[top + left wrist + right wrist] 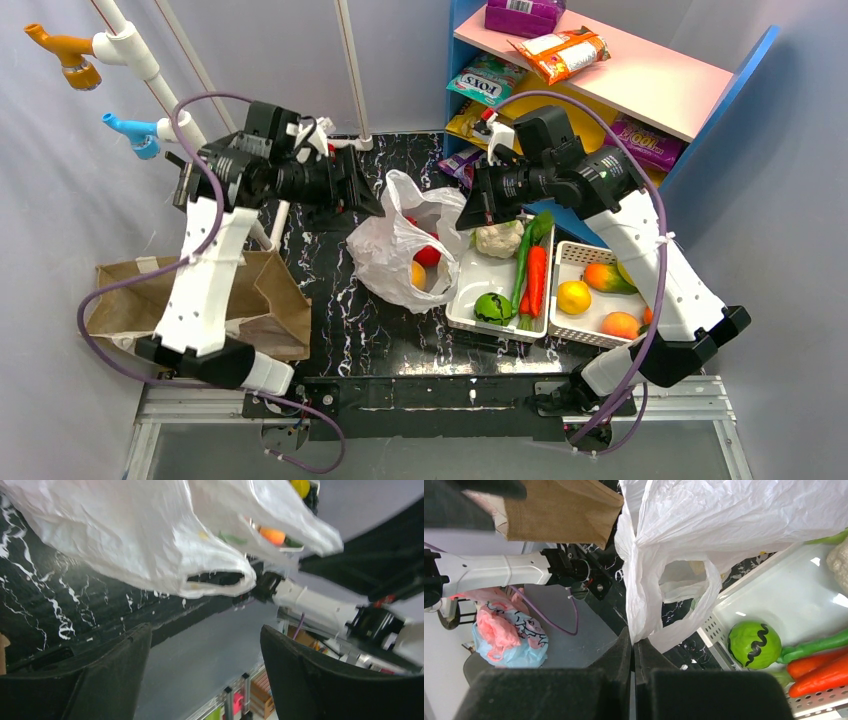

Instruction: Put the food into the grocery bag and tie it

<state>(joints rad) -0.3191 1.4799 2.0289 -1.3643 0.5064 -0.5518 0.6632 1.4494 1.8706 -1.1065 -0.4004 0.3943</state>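
The white plastic grocery bag lies crumpled on the black marbled table. Its mouth faces right, and a red fruit and a yellow fruit show inside. My right gripper is at the bag's upper right edge. In the right wrist view it is shut on a loop handle of the bag. My left gripper hovers over the bag's upper left. In the left wrist view it is open and empty, with the bag just beyond the fingertips.
A brown paper bag lies at the left. A white tray holds a cauliflower, carrot and green ball. A basket of orange and yellow fruit stands to its right. A snack shelf is at the back right.
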